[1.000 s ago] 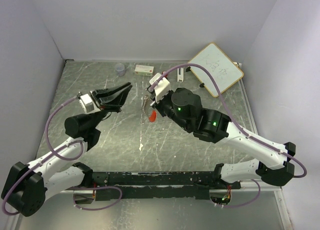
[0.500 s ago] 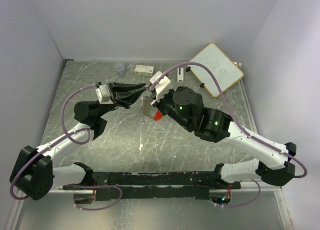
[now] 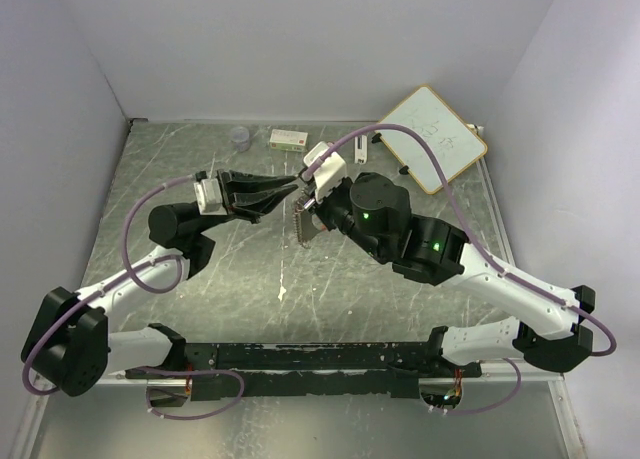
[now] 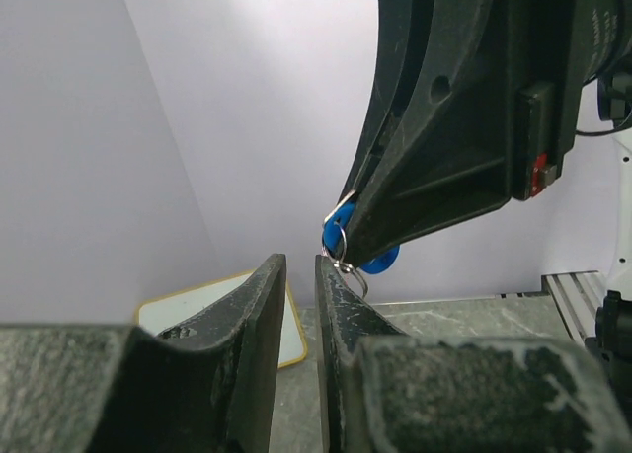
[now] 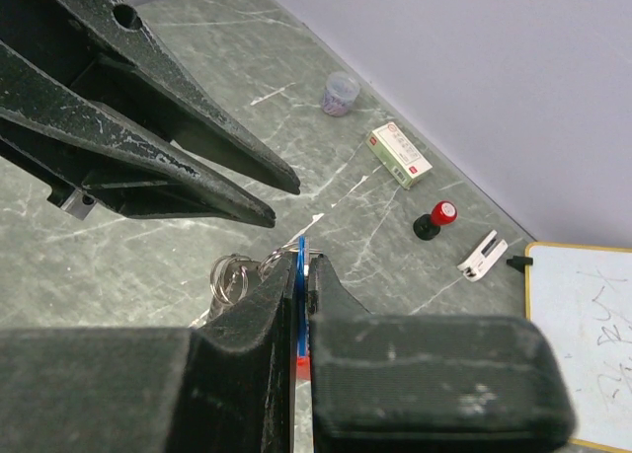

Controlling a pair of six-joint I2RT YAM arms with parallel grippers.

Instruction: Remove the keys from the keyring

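My right gripper [image 3: 302, 185] is shut on the blue-headed key [image 5: 301, 267], held edge-on between its fingers above the table. The silver keyrings [image 5: 229, 273] hang just left of its fingertips. The silver jagged bunch of keys [image 3: 303, 226] dangles below it; a red strip [image 5: 301, 349] shows between the fingers. My left gripper [image 3: 286, 190] is open with a narrow gap and empty. Its tips [image 4: 299, 265] are right at the keyring [image 4: 343, 254] and the blue key head [image 4: 380, 264]. I cannot tell whether its finger touches the ring.
At the back of the table lie a small clear cup [image 5: 341, 91], a white-and-green box [image 5: 400, 155], the red-and-black knob [image 5: 434, 219] and a white clip [image 5: 482, 254]. A whiteboard [image 3: 432, 137] lies at the back right.
My left gripper has moved right, up to the right gripper's tips, and its jaws have widened slightly. The key bunch has swung, with the silver fan now showing.
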